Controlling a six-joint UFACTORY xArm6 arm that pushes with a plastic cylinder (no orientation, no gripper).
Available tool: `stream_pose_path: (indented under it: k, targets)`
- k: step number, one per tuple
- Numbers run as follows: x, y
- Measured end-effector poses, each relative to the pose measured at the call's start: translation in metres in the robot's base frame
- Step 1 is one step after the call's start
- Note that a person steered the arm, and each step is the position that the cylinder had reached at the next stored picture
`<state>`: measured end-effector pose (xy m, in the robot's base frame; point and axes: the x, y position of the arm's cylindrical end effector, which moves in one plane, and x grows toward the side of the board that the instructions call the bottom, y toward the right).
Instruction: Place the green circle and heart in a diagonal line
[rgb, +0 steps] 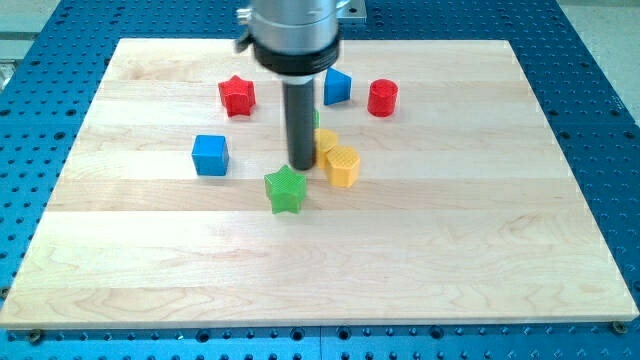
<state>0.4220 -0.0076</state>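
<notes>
My tip rests on the board near the middle, just above the green star. A sliver of a green block shows at the rod's right edge; the rod hides most of it, so its shape cannot be made out. Two yellow blocks sit right of the tip: a smaller one close against the rod, and a larger, hexagonal one just below it. The two yellow blocks touch each other.
A red star lies at the upper left. A blue triangular block and a red cylinder lie at the upper right of the rod. A blue cube sits left of the tip.
</notes>
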Motion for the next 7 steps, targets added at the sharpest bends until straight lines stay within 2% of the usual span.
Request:
stream_pose_path:
  k: [1,2,3,4,5,6,7]
  targets:
    - [-0.030,0.029]
    - [-0.043,0.025]
    - [-0.019,-0.019]
    - [-0.004,-0.016]
    - [-0.028,0.018]
    - [-0.062,0.006]
    - [-0.039,-0.037]
